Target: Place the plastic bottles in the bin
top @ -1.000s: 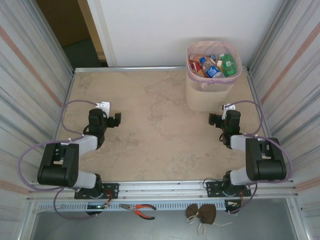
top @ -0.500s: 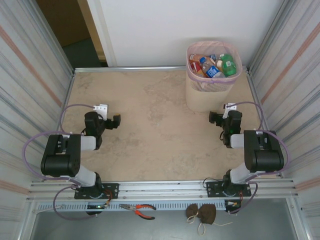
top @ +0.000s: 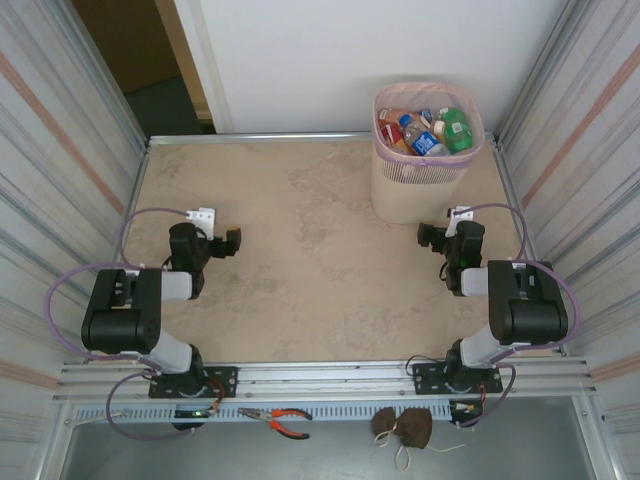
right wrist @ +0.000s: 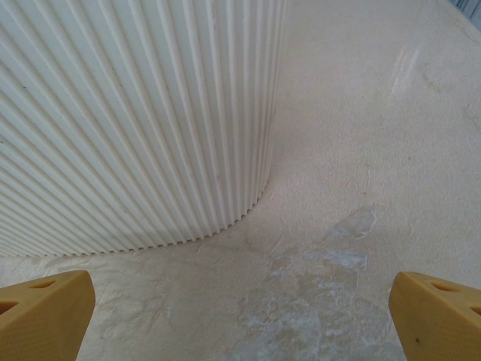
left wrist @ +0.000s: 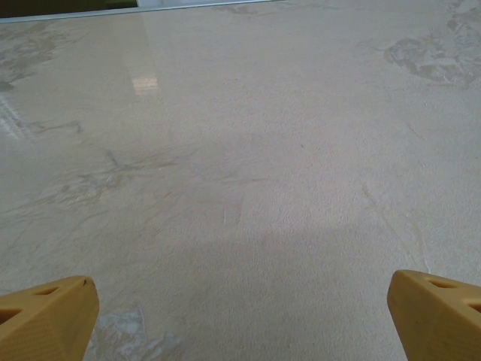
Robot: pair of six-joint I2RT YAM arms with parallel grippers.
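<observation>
Table (top: pixel 300 200): bin (top: pixel 415 200) stands far right, bottles (top: pixel 425 135) heaped inside it. Left gripper (top: pixel 227 243) and right gripper (top: pixel 429 238) hang low, jaws spread wide, holding nothing. I judge sorting finished; next I only park both arms.

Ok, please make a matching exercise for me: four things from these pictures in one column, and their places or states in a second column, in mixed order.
Things:
1. bin
2. plastic bottles
3. red-handled pliers
4. left tool

Places or states:
a. lying on the near ledge, in front of the arm bases
b. standing at the far right corner of the table
c. piled inside the pink liner
d. open, over bare tabletop on the left

Pairs: 1-b, 2-c, 3-a, 4-d
</observation>
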